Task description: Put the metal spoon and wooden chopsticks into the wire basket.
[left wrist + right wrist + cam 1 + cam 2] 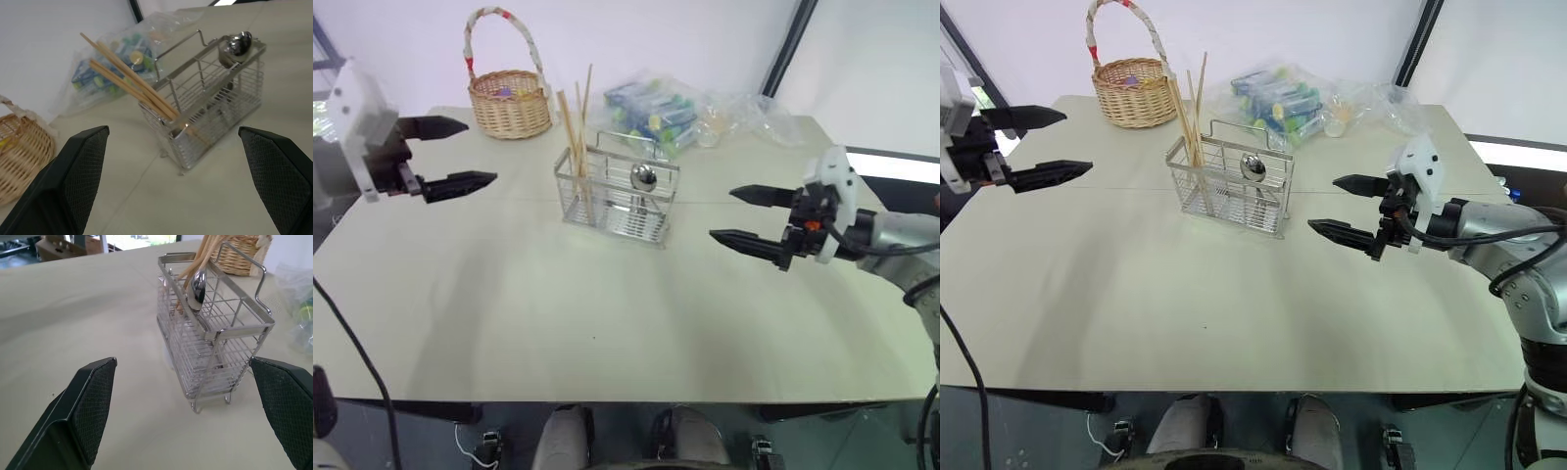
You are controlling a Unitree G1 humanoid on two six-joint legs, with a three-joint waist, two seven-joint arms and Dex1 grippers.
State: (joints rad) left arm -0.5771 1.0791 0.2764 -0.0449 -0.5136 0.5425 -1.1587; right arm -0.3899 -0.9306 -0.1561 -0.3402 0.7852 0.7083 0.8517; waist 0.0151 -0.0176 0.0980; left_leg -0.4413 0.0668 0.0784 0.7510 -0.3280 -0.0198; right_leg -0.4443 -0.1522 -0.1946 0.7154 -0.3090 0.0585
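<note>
The wire basket (615, 194) stands in the middle of the table. Several wooden chopsticks (576, 127) stand in its left end, leaning up and out over the rim. Standing in the basket's right part is the metal spoon (643, 177), its bowl up above the rim. My left gripper (457, 155) hovers open and empty to the left of the basket, well apart from it. To the basket's right my right gripper (738, 216) is open and empty too, pointing toward it. In the wrist views the basket (210, 105) and the spoon (197, 286) lie ahead of the spread fingers.
A round wicker basket (510, 101) with a tall handle stands at the back left of the table. Clear plastic bags (656, 113) of coloured items lie behind the wire basket. The table's front half is bare.
</note>
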